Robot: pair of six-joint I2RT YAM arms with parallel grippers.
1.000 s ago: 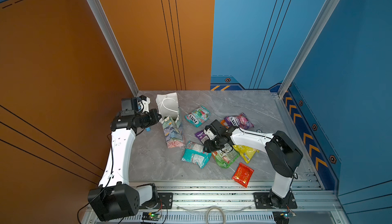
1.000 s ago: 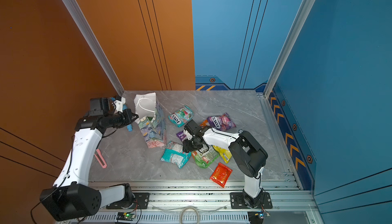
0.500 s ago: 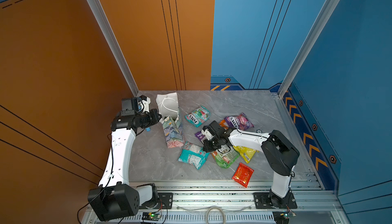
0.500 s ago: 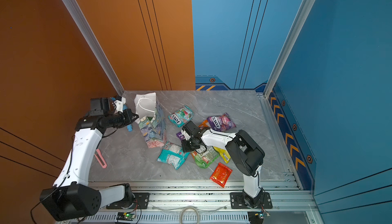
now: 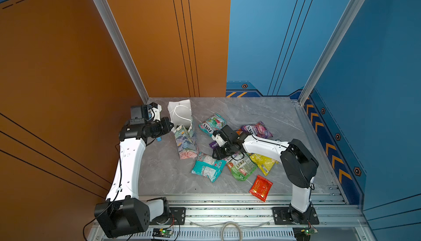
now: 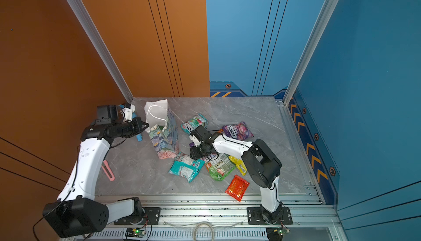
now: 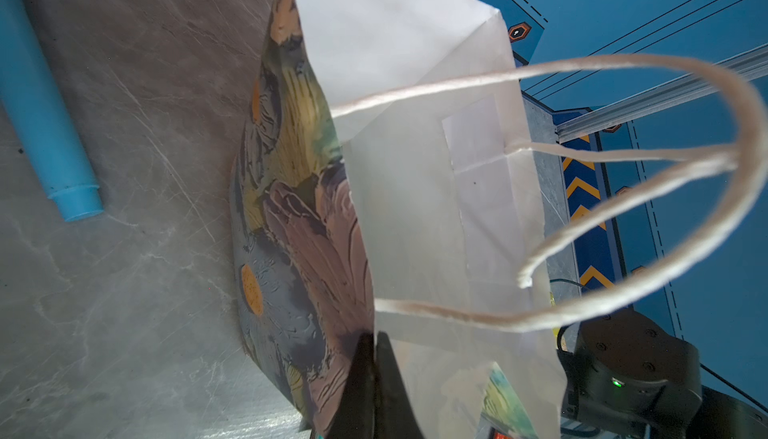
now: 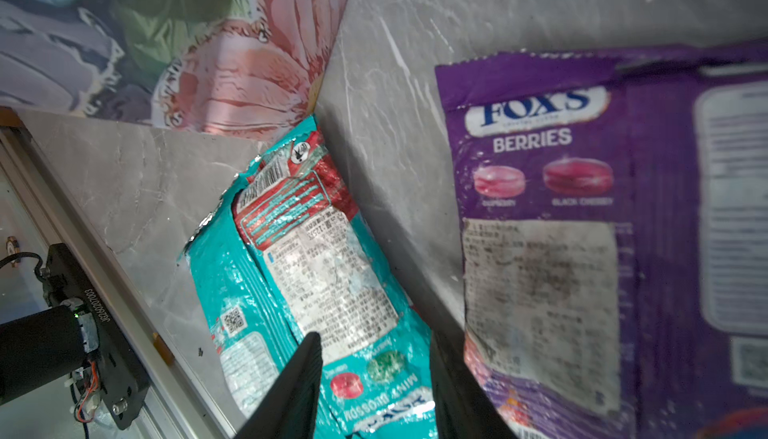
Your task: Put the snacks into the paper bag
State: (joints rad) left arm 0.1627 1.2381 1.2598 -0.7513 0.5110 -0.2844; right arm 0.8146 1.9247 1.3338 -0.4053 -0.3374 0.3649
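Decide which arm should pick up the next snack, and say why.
Right. The right gripper hangs with jaws apart over the teal packet. The left gripper is shut on the bag, pinching its edge, so it is occupied.

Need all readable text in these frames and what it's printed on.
"FOX'S": purple packet, in the white oval logo.
"BERRIES": same packet, under the logo.
"MINT BLOSSOM": near teal packet, right wrist view.
"FOX'S": far teal packet, in both top views.
Unreadable: fine print, flavour captions, barcodes, and the code on the black mount, all too small or blurred.
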